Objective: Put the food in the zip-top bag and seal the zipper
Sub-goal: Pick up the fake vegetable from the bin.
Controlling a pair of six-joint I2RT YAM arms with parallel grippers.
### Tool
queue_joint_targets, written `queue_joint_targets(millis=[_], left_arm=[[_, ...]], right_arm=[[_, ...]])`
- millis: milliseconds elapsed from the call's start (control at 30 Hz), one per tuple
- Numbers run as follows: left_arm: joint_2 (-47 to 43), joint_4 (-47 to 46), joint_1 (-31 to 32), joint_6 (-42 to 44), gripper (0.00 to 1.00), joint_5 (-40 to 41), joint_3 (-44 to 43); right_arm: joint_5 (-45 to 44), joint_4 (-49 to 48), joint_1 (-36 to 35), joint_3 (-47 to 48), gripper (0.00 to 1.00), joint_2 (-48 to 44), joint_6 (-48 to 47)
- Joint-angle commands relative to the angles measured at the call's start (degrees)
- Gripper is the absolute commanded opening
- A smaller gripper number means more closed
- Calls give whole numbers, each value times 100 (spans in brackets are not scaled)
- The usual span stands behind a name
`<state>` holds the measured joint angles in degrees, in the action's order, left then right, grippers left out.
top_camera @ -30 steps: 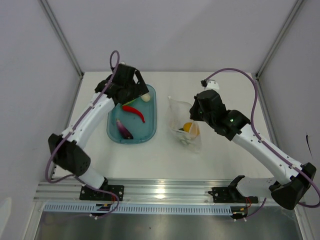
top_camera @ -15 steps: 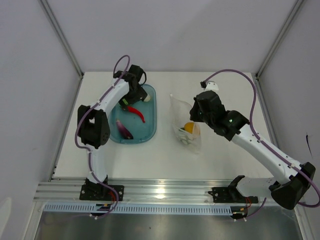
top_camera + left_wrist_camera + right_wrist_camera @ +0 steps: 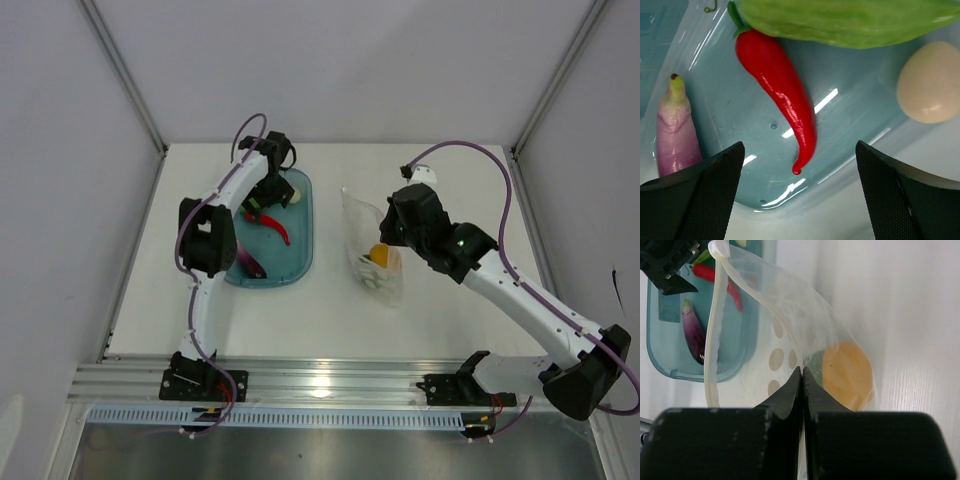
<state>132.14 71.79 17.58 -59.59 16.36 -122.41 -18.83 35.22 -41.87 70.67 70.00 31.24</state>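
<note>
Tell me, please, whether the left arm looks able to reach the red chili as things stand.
Probably yes: the open left gripper hangs right over the red chili, which lies uncovered in the teal tub, with nothing between them.

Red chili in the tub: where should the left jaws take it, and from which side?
Probably at its thick middle, a little below the stem: bring the left gripper straight down, jaws closing across the chili. It lies flat in the tub with bare floor either side there; the tip tapers thin, and the pod crowds the stem end.
</note>
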Motion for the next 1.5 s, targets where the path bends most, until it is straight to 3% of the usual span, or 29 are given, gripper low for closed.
queue_joint_targets(millis=[0, 333, 533, 767, 1033, 1467], left_arm=[[23, 388, -27, -175, 93, 148, -117], [75, 309, -1, -272, 92, 122, 261], [146, 819, 52, -816, 90, 447, 86], [357, 925, 350, -755, 90, 614, -46], [427, 942, 421, -966, 90, 316, 50], [-162, 134, 439, -1143, 66, 148, 1264]], right_arm=[[-16, -191, 21, -36, 0, -153, -48], [37, -297, 47, -133, 0, -179, -22], [11, -253, 47, -89, 0, -276, -48], [-7, -235, 47, -124, 0, -337, -31], [-42, -191, 47, -168, 0, -469, -39], [-112, -165, 56, -273, 0, -777, -4]])
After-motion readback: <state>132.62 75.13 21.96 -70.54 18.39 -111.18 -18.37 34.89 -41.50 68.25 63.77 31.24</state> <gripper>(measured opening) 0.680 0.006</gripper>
